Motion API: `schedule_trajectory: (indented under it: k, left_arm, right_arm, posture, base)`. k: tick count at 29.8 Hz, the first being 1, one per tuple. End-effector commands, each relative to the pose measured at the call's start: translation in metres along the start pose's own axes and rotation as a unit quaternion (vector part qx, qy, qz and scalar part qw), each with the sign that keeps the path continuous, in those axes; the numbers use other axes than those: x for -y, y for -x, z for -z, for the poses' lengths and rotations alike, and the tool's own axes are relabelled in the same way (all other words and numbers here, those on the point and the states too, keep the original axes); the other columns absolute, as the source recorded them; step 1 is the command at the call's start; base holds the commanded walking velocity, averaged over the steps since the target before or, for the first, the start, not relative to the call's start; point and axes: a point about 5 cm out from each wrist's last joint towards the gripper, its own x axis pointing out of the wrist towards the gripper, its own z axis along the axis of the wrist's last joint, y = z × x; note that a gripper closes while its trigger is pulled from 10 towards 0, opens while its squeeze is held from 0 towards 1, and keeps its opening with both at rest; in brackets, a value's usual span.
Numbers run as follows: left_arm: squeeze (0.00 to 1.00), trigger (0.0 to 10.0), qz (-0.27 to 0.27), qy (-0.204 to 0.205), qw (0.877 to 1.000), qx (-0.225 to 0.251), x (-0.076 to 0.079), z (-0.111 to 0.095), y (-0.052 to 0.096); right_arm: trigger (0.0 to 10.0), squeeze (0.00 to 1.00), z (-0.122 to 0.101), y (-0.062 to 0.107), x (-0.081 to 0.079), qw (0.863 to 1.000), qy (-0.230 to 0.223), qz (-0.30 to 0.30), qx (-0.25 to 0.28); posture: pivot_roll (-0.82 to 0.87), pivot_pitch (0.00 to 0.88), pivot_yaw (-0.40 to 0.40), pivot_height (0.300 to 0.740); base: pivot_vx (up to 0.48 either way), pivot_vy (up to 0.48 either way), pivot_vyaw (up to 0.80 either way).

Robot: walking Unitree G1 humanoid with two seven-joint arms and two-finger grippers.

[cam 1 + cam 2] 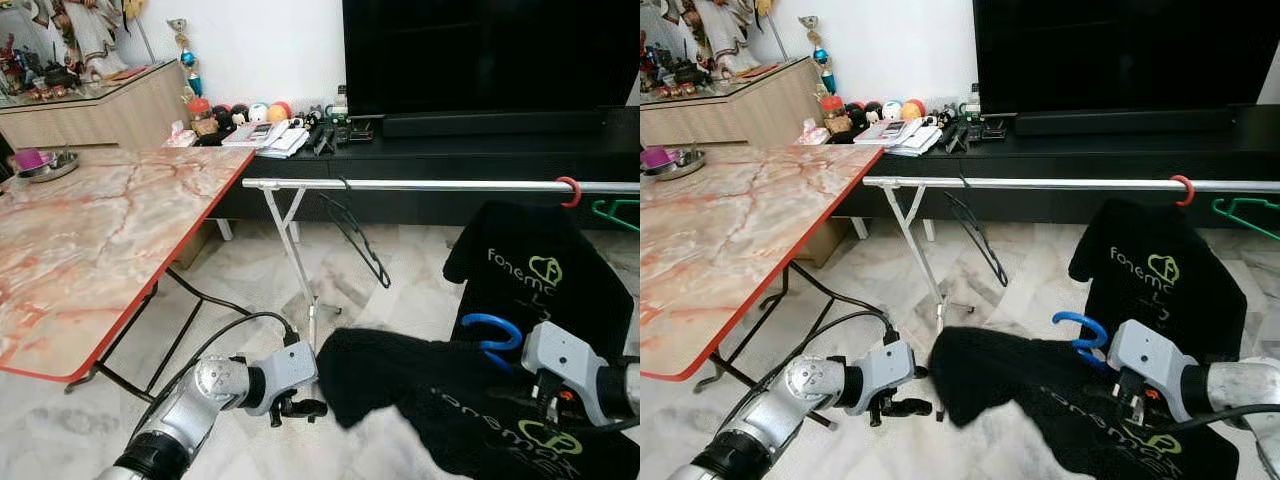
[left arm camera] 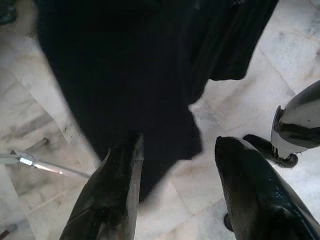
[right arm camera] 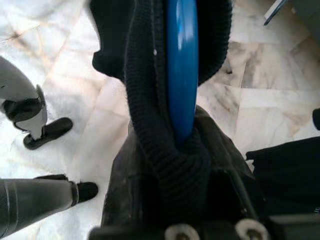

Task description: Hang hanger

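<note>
A blue hanger (image 1: 492, 335) carries a black T-shirt (image 1: 420, 385) with green print, held low over the floor. My right gripper (image 3: 180, 145) is shut on the hanger's blue neck (image 3: 180, 70) and the knitted collar around it. My left gripper (image 1: 300, 408) is open next to the shirt's left sleeve edge. In the left wrist view its fingers (image 2: 117, 185) stand apart with the black cloth (image 2: 130, 75) just beyond them. The chrome rail (image 1: 440, 185) runs across above and behind the shirt.
On the rail hang a black wire hanger (image 1: 355, 235), a red hanger (image 1: 569, 190) with another black T-shirt (image 1: 530, 270), and a green hanger (image 1: 615, 212). A marble table (image 1: 100, 240) with a red edge stands left. A black TV cabinet (image 1: 480, 150) lies behind.
</note>
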Motion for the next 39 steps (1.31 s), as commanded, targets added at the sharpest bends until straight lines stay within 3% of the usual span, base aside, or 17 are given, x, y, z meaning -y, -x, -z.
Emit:
schedule_trajectory:
  k: [1, 7, 14, 15, 18, 23, 27, 33, 39]
  left_arm:
    - [1.0, 10.0, -0.003, 0.002, 1.0, 0.01, -0.006, -0.002, 0.004]
    - [1.0, 10.0, 0.023, 0.004, 1.0, 0.019, -0.001, -0.003, 0.003]
    - [1.0, 10.0, 0.037, -0.023, 0.999, 0.018, 0.0, -0.007, -0.001]
    - [0.0, 10.0, 0.029, -0.026, 0.999, 0.017, -0.002, -0.008, -0.002]
    - [0.0, 10.0, 0.018, -0.025, 0.999, 0.019, -0.005, -0.009, -0.001]
    - [0.0, 10.0, 0.044, -0.013, 0.999, -0.012, -0.005, 0.004, 0.016]
    - [0.0, 10.0, 0.014, -0.02, 0.999, -0.027, -0.011, 0.011, 0.022]
    - [0.0, 10.0, -0.033, -0.013, 0.999, 0.0, -0.022, -0.001, 0.017]
    - [0.0, 10.0, -0.033, 0.0, 0.999, 0.01, -0.019, -0.003, 0.004]
  right_arm:
    - [10.0, 0.0, -0.014, 0.004, -0.002, 0.999, 0.028, -0.009, 0.023]
    - [10.0, 0.0, -0.019, 0.005, -0.007, 0.998, 0.035, -0.03, 0.032]
    - [10.0, 0.0, -0.026, 0.005, -0.016, 0.996, 0.045, -0.053, 0.047]
    - [10.0, 0.0, -0.026, 0.005, -0.016, 0.997, 0.045, -0.053, 0.045]
    - [10.0, 0.0, -0.023, 0.006, -0.016, 0.997, 0.042, -0.05, 0.039]
    - [10.0, 0.0, -0.017, 0.006, -0.017, 0.998, 0.035, -0.045, 0.026]
    - [10.0, 0.0, -0.018, 0.002, -0.018, 0.998, 0.035, -0.046, 0.028]
    - [10.0, 0.0, -0.02, 0.001, -0.018, 0.997, 0.039, -0.05, 0.033]
    - [10.0, 0.0, -0.023, 0.004, -0.019, 0.997, 0.04, -0.053, 0.04]
  posture:
    - [-0.01, 0.0, 0.114, 0.74]
    - [-0.01, 0.0, 0.114, 0.74]
    - [-0.02, 0.0, 0.124, 0.74]
    - [-0.02, 0.0, 0.126, 0.74]
    - [-0.02, 0.0, 0.129, 0.74]
    - [-0.01, 0.0, 0.132, 0.74]
    - [-0.01, 0.0, 0.132, 0.74]
    - [-0.01, 0.0, 0.131, 0.74]
    - [-0.02, 0.0, 0.132, 0.74]
  base:
    - [0.0, 0.0, 0.0]
    - [0.0, 0.0, 0.0]
    - [0.0, 0.0, 0.0]
    - [0.0, 0.0, 0.0]
    - [0.0, 0.0, 0.0]
    - [0.0, 0.0, 0.0]
    - [0.0, 0.0, 0.0]
    - [0.0, 0.0, 0.0]
    - [0.0, 0.0, 0.0]
